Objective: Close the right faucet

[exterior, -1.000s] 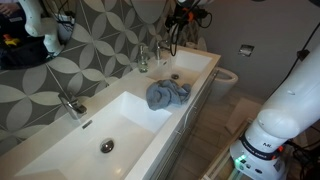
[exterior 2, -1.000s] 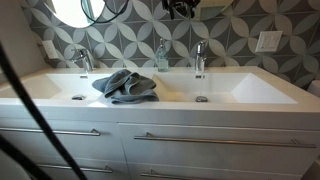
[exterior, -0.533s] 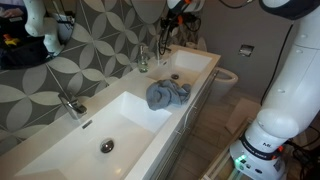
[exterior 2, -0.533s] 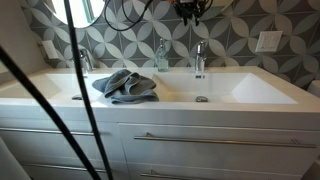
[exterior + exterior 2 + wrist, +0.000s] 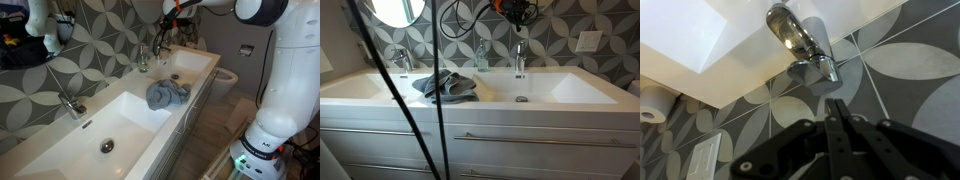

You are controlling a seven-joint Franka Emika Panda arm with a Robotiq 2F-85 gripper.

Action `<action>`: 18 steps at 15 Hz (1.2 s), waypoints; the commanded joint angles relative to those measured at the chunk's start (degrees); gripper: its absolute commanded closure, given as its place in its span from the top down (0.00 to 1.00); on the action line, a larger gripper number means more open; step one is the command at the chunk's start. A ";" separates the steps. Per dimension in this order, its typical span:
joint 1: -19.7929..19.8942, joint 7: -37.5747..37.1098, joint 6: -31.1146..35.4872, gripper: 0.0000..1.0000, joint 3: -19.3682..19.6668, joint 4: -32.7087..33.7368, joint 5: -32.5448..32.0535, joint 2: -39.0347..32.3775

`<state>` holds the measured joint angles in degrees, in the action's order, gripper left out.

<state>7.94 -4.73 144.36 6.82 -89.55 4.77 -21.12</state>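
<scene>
The right faucet (image 5: 520,58) is a slim upright chrome tap at the back of the right-hand basin, also seen in an exterior view (image 5: 158,49). My gripper (image 5: 522,14) hangs in the air well above it, near the patterned wall (image 5: 167,22). In the wrist view the faucet (image 5: 802,48) is seen from above, its lever toward me. My gripper (image 5: 840,104) is shut with its black fingers pressed together on nothing, the tips a short gap from the lever.
A blue-grey towel (image 5: 445,85) lies on the rim between the two basins. A clear soap bottle (image 5: 480,54) stands left of the right faucet, and the left faucet (image 5: 402,58) beyond it. Black cables (image 5: 440,90) hang across the foreground. A toilet (image 5: 225,84) stands past the vanity.
The jaws have gone from wide open to shut. The arm has swung further in over the vanity, and the cables have shifted across the view.
</scene>
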 commanded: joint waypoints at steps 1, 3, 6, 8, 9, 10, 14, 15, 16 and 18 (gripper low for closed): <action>0.39 -1.46 0.49 0.00 0.07 5.40 0.10 -4.97; 0.26 -1.83 0.65 0.00 0.14 6.54 -0.18 -6.60; 0.09 -2.36 0.54 0.00 0.38 7.88 -0.60 -8.52; -0.15 -3.03 0.78 0.00 0.84 8.54 -1.27 -9.50; -0.32 -3.54 0.77 0.00 1.17 8.81 -1.73 -9.96; -0.31 -3.74 0.40 0.00 1.24 8.96 -1.80 -10.16; -1.10 -5.96 -2.92 0.00 2.65 9.64 -3.63 -10.81; -1.25 -6.45 -4.29 0.00 2.86 9.81 -4.13 -10.82; -1.46 -7.11 -5.61 0.00 3.11 9.98 -4.72 -10.88; -1.69 -8.01 -8.29 0.00 3.46 10.48 -5.76 -11.11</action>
<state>7.14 -9.94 140.55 8.85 -81.59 1.25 -30.76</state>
